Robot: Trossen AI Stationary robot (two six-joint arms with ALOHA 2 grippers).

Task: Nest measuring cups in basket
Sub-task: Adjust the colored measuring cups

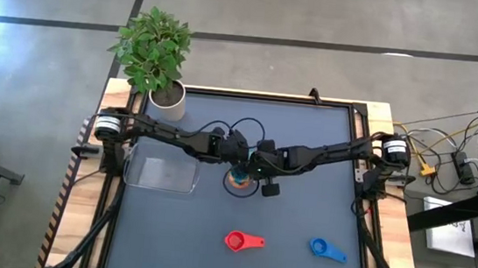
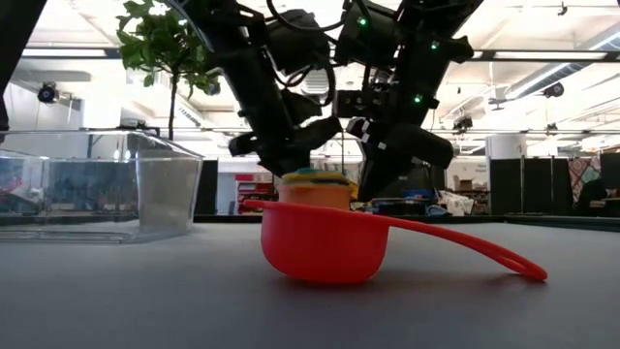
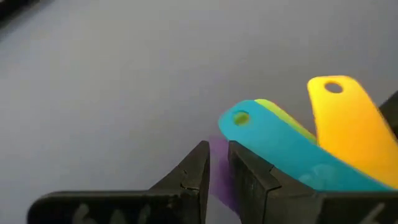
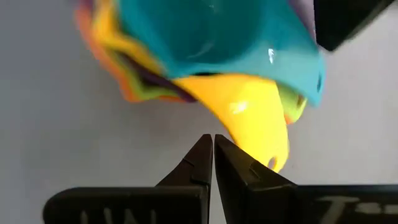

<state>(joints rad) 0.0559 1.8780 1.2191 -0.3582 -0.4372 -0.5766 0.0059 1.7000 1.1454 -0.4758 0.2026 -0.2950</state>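
A stack of nested measuring cups (image 1: 239, 181) stands mid-table, teal on top over yellow, green, orange and purple; in the low view the stack (image 2: 315, 187) shows behind the red cup (image 2: 325, 240). Both grippers meet over it. My left gripper (image 3: 217, 163) is shut on something purple beside the teal handle (image 3: 273, 140) and yellow handle (image 3: 348, 121). My right gripper (image 4: 213, 144) is shut, its tips just short of the yellow handle (image 4: 258, 127). The red cup (image 1: 242, 240) and blue cup (image 1: 326, 249) sit on their bases near the table's near edge. The clear basket (image 1: 160, 173) stands left of the stack. My left gripper pinches a purple part (image 3: 219, 174) between its two fingers, slanting down from the table's left; it looks like the purple cup's handle, but it is blurred. The stack rests on the table. My right gripper is shut next to the yellow handle; whether it touches cannot be told.
A white pot with a green plant (image 1: 160, 60) stands at the far left corner. A raised frame borders the table (image 1: 225, 93). Cables and equipment (image 1: 447, 163) lie to the right, beyond the table. Bare grey surface lies between the stack and the two loose cups.
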